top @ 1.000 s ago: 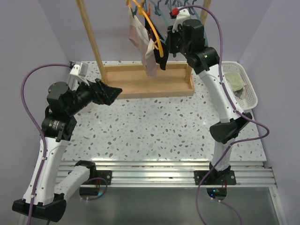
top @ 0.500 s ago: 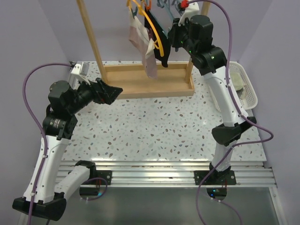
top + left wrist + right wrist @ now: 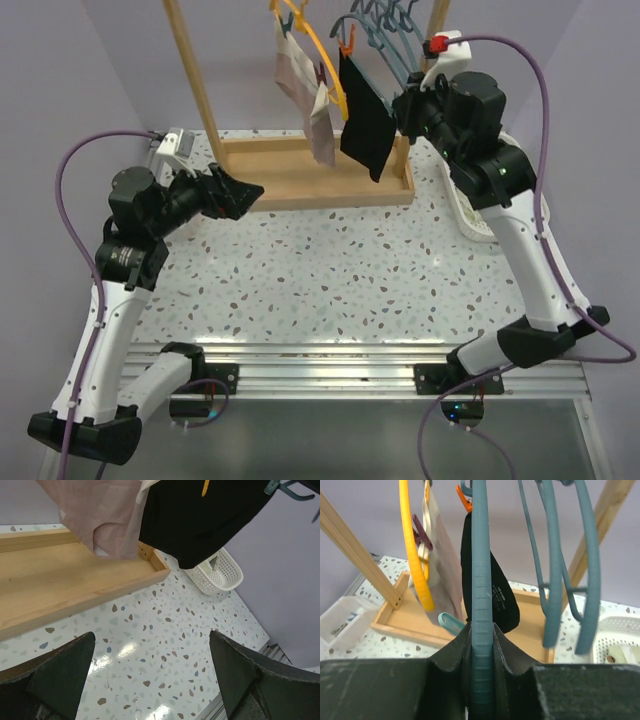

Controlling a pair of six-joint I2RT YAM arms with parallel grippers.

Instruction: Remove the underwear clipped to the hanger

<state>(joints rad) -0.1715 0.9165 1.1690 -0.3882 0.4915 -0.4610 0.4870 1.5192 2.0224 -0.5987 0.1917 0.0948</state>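
Two garments hang far on wooden rack: pink-mauve underwear left on yellow hanger, black underwear right. Right gripper clamped on teal hanger; left gripper jaws spread wide.

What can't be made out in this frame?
- Hanger hooks: cut off by the upper edge in every view.
- Basket contents: right arm covers it overhead; too small in the left wrist view.
- Black underwear top edge: teal hanger, clamped in right gripper, crosses it.
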